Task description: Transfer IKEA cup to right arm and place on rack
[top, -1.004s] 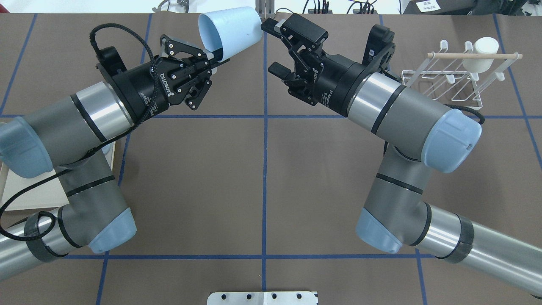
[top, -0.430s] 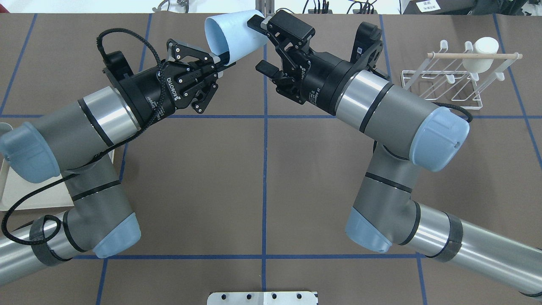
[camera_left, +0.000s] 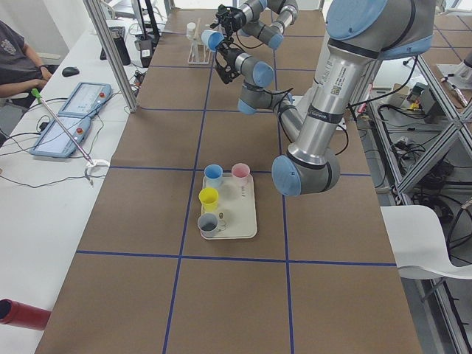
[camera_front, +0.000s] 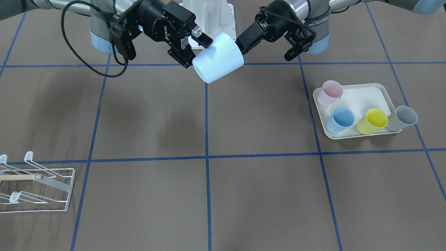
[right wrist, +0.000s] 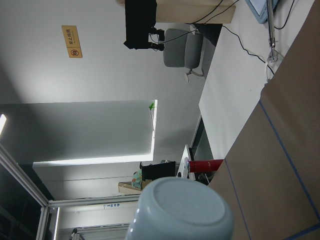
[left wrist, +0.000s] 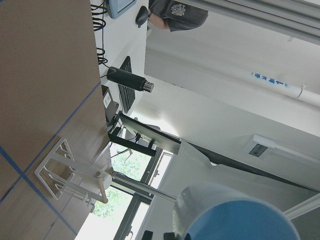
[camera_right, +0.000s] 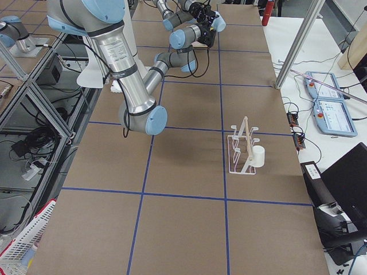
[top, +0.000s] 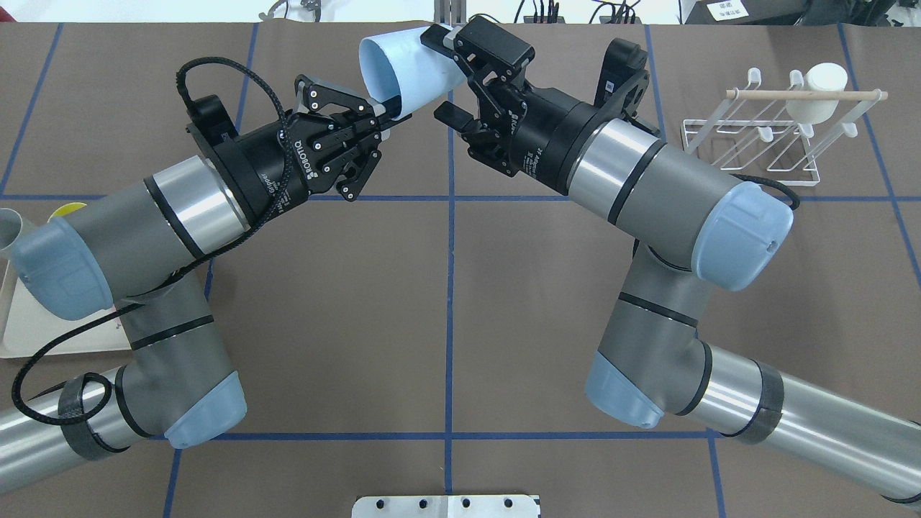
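The left claw (top: pixel 387 108) is pinched closed on the rim of a pale-blue tapered plastic cup (top: pixel 403 65), with one finger inside the mouth and one outside. It holds the cup on its side in the air above the brown worktop (camera_front: pixel 264 115) marked with blue tape lines. The cup's closed base points away from this claw and sits between the two fingers of the right claw (top: pixel 437 72). That claw's jaws stand wide apart, one on each side of the cup's wall, and whether either pad touches the cup cannot be told. Farther out, behind the left claw and towards its arm's outer side, a cream rounded tray (camera_front: pixel 362 96) lies on the worktop. It holds a pink cup (camera_front: pixel 331 91), a blue cup (camera_front: pixel 343 118), a yellow cup (camera_front: pixel 374 120) and a grey cup (camera_front: pixel 404 116), all mouth-up. Well apart from the right claw, on its outer side, stands a small white wire rack (top: pixel 773 93) with hooked prongs and a wooden dowel. A white cup (top: pixel 817 90) hangs on it.
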`<action>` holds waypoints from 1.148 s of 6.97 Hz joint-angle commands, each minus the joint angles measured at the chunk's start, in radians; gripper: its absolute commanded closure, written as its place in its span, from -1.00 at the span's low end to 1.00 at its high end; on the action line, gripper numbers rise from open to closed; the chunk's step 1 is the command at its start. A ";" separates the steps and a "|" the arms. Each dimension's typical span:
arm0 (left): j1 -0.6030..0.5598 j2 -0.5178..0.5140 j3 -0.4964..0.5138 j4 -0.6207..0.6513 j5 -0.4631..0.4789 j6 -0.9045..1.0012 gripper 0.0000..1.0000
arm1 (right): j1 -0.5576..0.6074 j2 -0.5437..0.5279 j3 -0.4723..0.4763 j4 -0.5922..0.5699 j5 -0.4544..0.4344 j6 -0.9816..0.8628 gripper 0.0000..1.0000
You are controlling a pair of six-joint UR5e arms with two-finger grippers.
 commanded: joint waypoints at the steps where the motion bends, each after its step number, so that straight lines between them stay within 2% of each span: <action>1: 0.011 -0.004 -0.002 0.001 0.008 0.002 1.00 | 0.000 0.000 -0.003 0.002 -0.004 0.002 -0.99; 6: 0.034 -0.006 -0.003 0.001 0.017 0.004 1.00 | 0.000 0.000 -0.003 0.004 -0.004 0.013 -0.98; 7: 0.034 -0.006 -0.005 0.001 0.017 0.004 1.00 | 0.000 0.000 -0.005 0.004 -0.004 0.017 -0.81; 8: 0.032 -0.006 -0.005 0.001 0.015 0.004 1.00 | 0.000 -0.001 -0.006 0.004 -0.004 0.046 0.42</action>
